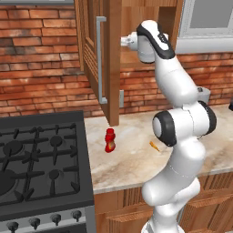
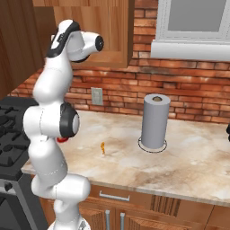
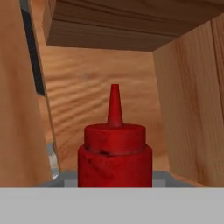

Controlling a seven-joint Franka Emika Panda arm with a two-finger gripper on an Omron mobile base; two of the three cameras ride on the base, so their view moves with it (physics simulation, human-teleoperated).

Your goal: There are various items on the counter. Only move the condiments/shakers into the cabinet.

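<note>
Red and close against the hand camera stands a slim red cylindrical bottle [image 3: 114, 153], its pointed nozzle straight up, with the wooden back wall, right side wall and a shelf underside of the cabinet [image 1: 111, 54] around it. The pincer's finger tips are not visible there, so I cannot tell whether they are apart, together or clamped on this bottle. In the left base view the hand end of the white arm [image 1: 179, 104] reaches into the open cupboard, just behind the edge of the swung-out door, and the pincer itself is hidden by that door. The door's long vertical grey bar handle [image 1: 101, 59] hangs to the left of the hand.

Well below the pincer, on the beige marbled counter [image 1: 132, 159], a curvy red squeeze bottle [image 1: 109, 140] stands upright, almost directly under the bottom corner of the open door. To its right, apart from it, lies a tiny orange carrot-like piece [image 1: 154, 145], next to the arm's dark elbow joint; the right base view shows it too [image 2: 103, 148], lying on the bare stone.

Farther right on the counter stands a grey paper towel roll [image 2: 155, 121] on a round base, upright, well apart from the orange piece. Down and to the left of the pincer, beyond the counter's end, sits the black gas stove [image 1: 41, 164] with its grates. A brick wall [image 1: 41, 59] runs behind everything, with a pale-framed window [image 2: 197, 27] off to the right.
</note>
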